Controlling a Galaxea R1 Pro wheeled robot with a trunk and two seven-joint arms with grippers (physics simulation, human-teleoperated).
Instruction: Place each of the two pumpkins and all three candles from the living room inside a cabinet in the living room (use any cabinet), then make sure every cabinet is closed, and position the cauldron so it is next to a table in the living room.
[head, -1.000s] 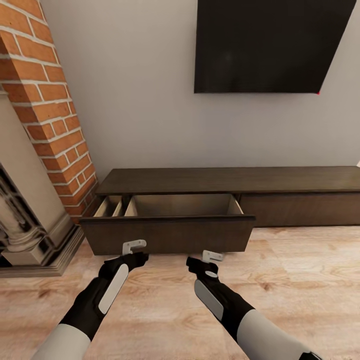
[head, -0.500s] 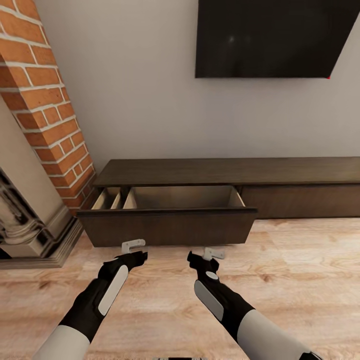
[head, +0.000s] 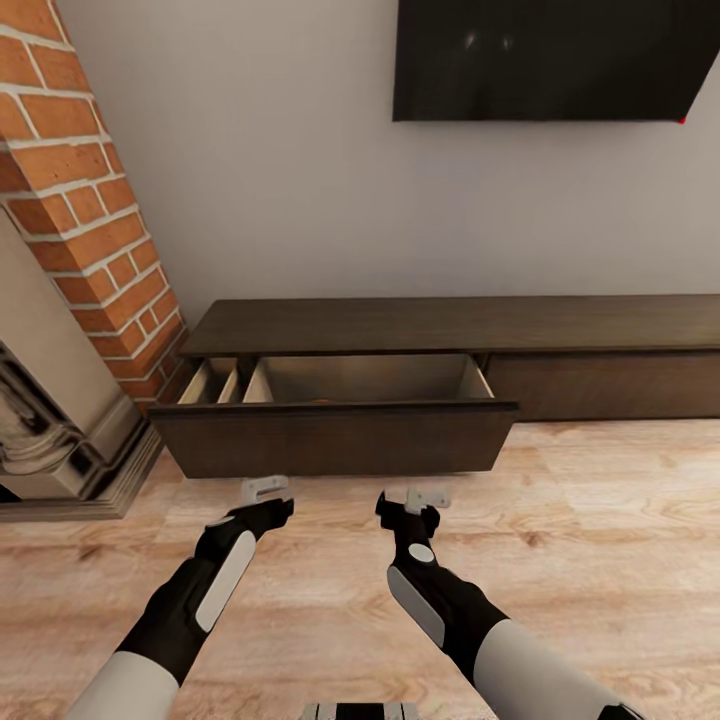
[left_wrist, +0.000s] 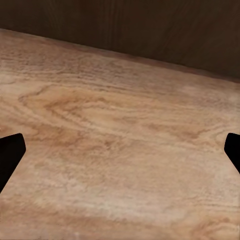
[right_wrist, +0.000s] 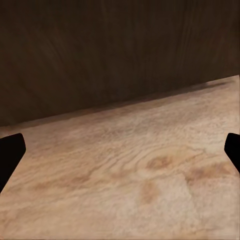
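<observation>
Moving closer to the cabinet, whose drawer gapes for loading, I hold my left gripper and right gripper spread wide, empty.

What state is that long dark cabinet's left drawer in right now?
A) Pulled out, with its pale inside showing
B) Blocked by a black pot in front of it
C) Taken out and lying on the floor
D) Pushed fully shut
A: in the head view the drawer stands out from the cabinet, its light beige inside open to view, with both grippers low over the floor just in front of it.
</observation>
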